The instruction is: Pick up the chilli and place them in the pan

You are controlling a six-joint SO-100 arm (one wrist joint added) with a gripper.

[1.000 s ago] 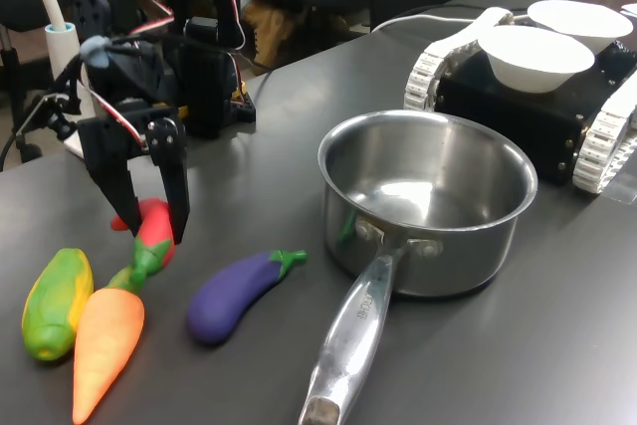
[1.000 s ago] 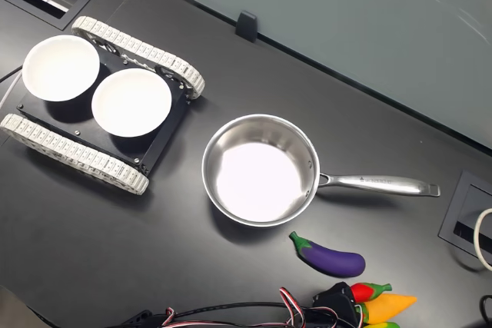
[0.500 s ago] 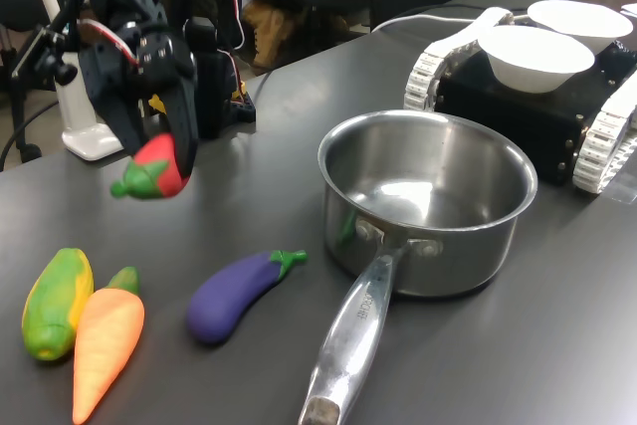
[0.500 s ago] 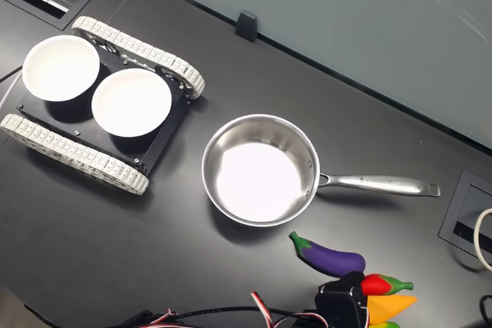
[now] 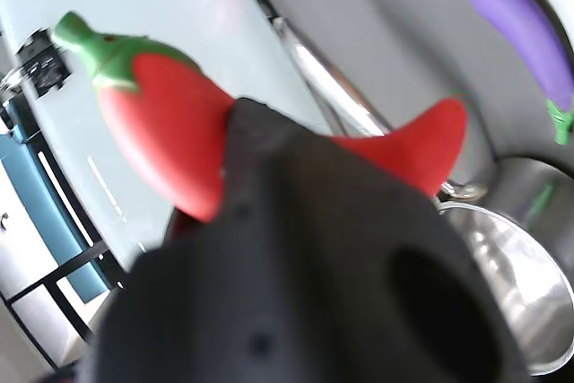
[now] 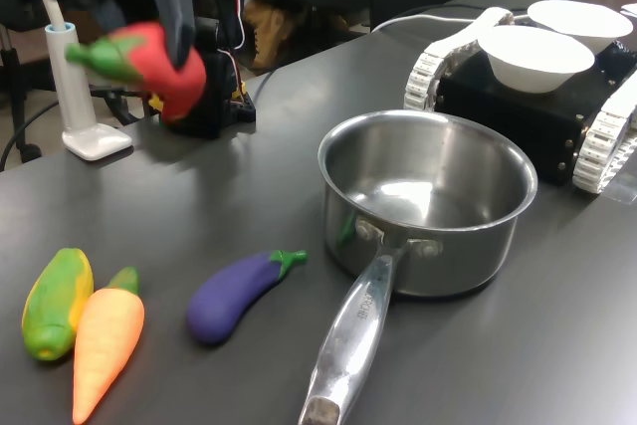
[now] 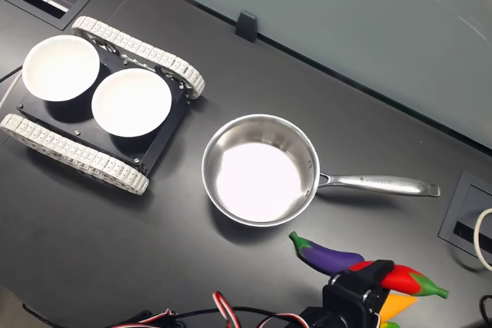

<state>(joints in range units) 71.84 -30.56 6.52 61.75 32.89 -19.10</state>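
Observation:
The glossy red chilli [image 6: 149,65] with its green stem cap hangs high above the table at the first exterior view's left, clamped in my black gripper [image 6: 171,25]. In the second exterior view the chilli [image 7: 406,279] sticks out to the right of the gripper [image 7: 367,285], above the other toy vegetables. The wrist view shows the chilli [image 5: 170,127] crosswise behind the black jaw. The steel pan [image 6: 458,251] stands empty mid-table, its long handle [image 6: 353,335] pointing toward the first exterior view's bottom edge. The pan [image 7: 261,174] lies apart from the gripper.
A purple eggplant [image 6: 239,291], an orange carrot [image 6: 105,340] and a yellow-green vegetable [image 6: 55,301] lie on the table left of the pan. Two white bowls [image 6: 534,55] sit on a black tracked vehicle [image 6: 518,111] at the right. A white stand [image 6: 80,106] is behind.
The gripper closed on the chilli beside the carrot and has lifted it well up off the table. The other vegetables and the pan have stayed put.

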